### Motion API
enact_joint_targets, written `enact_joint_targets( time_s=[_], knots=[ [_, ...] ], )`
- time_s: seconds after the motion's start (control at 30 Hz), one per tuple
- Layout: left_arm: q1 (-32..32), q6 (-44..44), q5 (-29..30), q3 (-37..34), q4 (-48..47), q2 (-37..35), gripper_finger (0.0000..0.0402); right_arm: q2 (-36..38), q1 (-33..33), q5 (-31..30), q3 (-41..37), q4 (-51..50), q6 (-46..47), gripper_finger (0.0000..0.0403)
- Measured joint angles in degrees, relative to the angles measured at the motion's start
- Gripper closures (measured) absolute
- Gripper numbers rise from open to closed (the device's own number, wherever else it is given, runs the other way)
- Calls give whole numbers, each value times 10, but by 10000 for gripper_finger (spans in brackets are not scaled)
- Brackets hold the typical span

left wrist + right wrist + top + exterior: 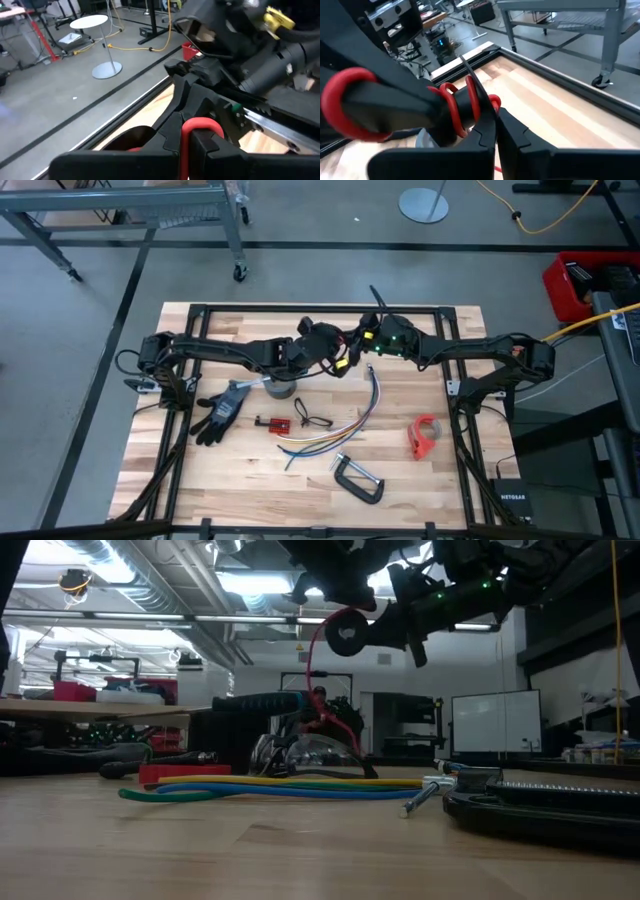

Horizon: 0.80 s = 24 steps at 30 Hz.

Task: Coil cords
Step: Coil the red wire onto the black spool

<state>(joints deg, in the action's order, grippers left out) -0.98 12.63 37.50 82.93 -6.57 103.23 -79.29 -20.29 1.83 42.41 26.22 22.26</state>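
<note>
Both grippers are closed on one red cord, high over the far middle of the table.

The left gripper (322,340) and the right gripper (368,340) meet in the air, and each has its fingers shut on the red cord (451,107); in the right wrist view this cord makes some turns around the dark fingers. It looks thin, light and smooth like plastic, with some spring, so I judge the loops will open again if the hold is loose; better to pinch it where the turns cross. The bundle of coloured strands (335,435) lies loose on the wooden table (210,480), soft and long, and is best taken near one end. The thin black wire (310,418) lies just beside it, in a small loop.
</note>
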Motion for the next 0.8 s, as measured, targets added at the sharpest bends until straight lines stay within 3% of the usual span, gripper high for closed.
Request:
enact_joint_targets(
  time_s=[0.17, 0.5, 0.8],
  knots=[
    [17, -11, 6, -1, -2, 1, 401, 0, 0, 31, 0, -4, 0, 401],
    [50, -43, 76, -1, -4, 0, 401, 0, 0, 86, 0, 1, 5, 401],
    [78, -92, 211, -3, -3, 2, 401, 2, 1, 94, 2, 11, 7, 401]
  ],
)
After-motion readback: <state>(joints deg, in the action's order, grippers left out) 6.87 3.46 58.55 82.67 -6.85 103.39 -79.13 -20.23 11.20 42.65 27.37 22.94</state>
